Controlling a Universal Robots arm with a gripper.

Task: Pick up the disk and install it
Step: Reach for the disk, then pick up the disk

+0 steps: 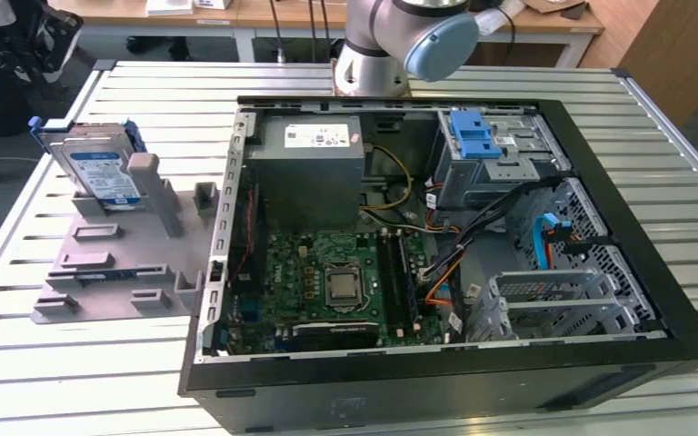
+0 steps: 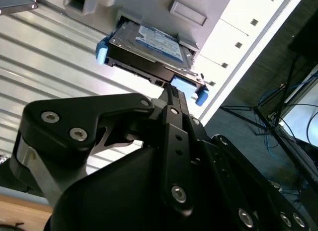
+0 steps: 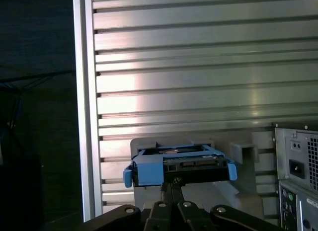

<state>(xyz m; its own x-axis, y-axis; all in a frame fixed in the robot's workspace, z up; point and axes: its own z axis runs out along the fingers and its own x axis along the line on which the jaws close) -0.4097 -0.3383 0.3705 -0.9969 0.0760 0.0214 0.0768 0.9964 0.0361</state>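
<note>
A: The slatted table (image 1: pixel 106 381) carries the open computer case (image 1: pixel 446 395). Toward the case's ten o'clock in the exterior view sits a grey fixture (image 1: pixel 106 272). At its one o'clock is the blue-latched drive cage (image 1: pixel 494 150).
B: The disk (image 1: pixel 97 168)?
A: Upright in the fixture's slot, untouched. The gripper (image 3: pixel 171 184) points at its blue carrier edge, fingers pressed together on nothing.
B: Worst case?
A: Arriving closed, it likely tips the disk. At installing, the loose cables (image 1: pixel 476 232) beside the cage could snag it.
</note>
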